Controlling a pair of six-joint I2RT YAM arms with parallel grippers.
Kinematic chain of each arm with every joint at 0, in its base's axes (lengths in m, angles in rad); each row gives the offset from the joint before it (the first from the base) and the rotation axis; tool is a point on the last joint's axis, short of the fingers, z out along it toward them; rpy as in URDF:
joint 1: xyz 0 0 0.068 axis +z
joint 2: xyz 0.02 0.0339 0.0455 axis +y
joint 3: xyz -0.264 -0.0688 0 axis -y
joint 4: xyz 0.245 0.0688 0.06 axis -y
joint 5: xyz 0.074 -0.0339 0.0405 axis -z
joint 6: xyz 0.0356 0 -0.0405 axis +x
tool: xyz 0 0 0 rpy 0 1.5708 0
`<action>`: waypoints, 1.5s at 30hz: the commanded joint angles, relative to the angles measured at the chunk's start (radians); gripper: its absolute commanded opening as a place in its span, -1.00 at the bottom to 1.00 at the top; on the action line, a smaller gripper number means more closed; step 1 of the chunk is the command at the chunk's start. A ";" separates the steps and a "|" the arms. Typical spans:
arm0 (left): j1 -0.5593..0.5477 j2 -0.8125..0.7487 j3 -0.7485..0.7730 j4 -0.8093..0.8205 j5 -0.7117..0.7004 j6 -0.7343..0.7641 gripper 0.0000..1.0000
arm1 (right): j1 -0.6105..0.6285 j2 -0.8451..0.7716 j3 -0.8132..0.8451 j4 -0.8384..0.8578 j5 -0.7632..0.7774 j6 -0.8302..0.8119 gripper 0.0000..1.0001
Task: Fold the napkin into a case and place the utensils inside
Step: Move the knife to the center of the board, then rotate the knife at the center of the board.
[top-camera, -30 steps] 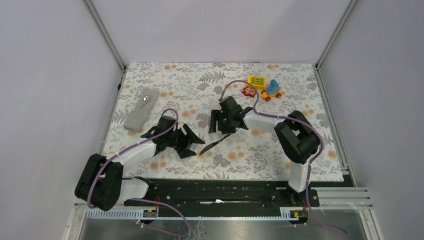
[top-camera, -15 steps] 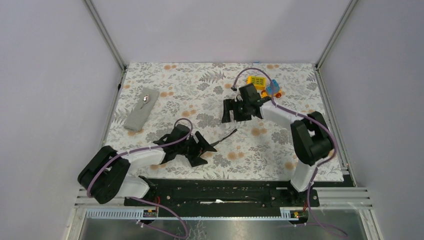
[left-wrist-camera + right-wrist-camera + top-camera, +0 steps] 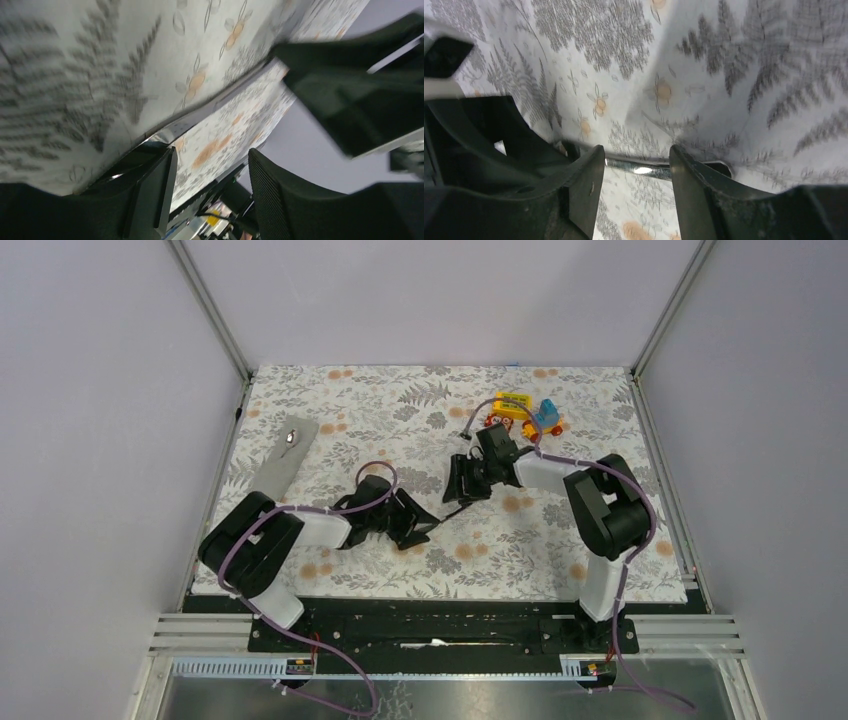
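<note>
The grey napkin (image 3: 283, 462) lies folded into a long strip at the table's left, with the spoon's bowl (image 3: 291, 437) sticking out of its far end. The second utensil (image 3: 455, 510) lies on the floral cloth mid-table between my two grippers. My left gripper (image 3: 420, 528) is open at its near end. In the left wrist view the shiny strip (image 3: 220, 95) runs just past the left fingertip of that gripper (image 3: 210, 155). My right gripper (image 3: 462, 492) is open over the far end. In the right wrist view the utensil (image 3: 639, 169) runs crosswise under that gripper's (image 3: 636, 150) fingertips.
Toy blocks stand at the back right: a yellow one (image 3: 513, 403), a blue one (image 3: 546, 416) and a red one (image 3: 497, 421). The floral tablecloth (image 3: 600, 540) covers the table. Metal frame posts rise at the back corners.
My left gripper has slid right to the utensil's near end. My right gripper swung back and right, then came down again over the far end. The napkin and spoon have not moved.
</note>
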State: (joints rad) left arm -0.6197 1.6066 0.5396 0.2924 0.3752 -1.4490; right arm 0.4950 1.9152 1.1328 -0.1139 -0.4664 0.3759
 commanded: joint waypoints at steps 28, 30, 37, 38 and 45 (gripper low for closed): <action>0.058 0.175 0.480 -0.618 -0.305 0.634 0.42 | 0.017 -0.379 -0.378 0.224 0.065 0.287 0.26; -0.004 0.178 0.534 -0.718 -0.398 0.660 0.41 | 0.000 -0.453 -0.375 0.090 0.170 0.203 0.38; -0.091 0.317 0.757 -0.928 -0.468 0.866 0.38 | -0.015 -0.680 -0.429 -0.102 0.283 0.066 0.51; -0.092 0.347 0.795 -0.958 -0.458 0.892 0.39 | -0.015 -0.706 -0.443 -0.106 0.280 0.068 0.51; -0.103 0.466 0.960 -1.046 -0.403 0.926 0.36 | -0.016 -0.820 -0.503 -0.108 0.263 0.082 0.51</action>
State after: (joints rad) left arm -0.7200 2.0113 1.4353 -0.6617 -0.0254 -0.5793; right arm 0.4786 1.1378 0.6453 -0.1959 -0.2249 0.4805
